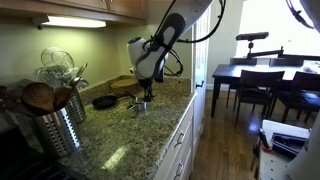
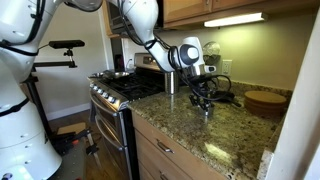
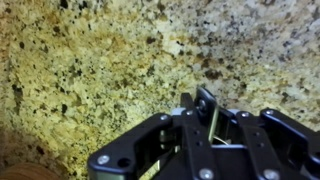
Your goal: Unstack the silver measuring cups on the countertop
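granite tabletop [image 1: 120, 130] carrying the silver measuring cups [image 1: 141, 106] beneath the claw [image 1: 146, 98]; claw fully closed, seemingly pinching a thin handle [image 3: 213, 128]; grasp step in hand; next, a straight lift to free the top cup.

- Worktop [image 1: 120, 140]: smooth, glossy speckled granite.
- Utensil canister [image 1: 60, 128]: perforated, shiny steel.
- Spoons [image 1: 40, 97]: brown wood.
- End effector [image 3: 215, 118]: matt black casing, bright metal screws.
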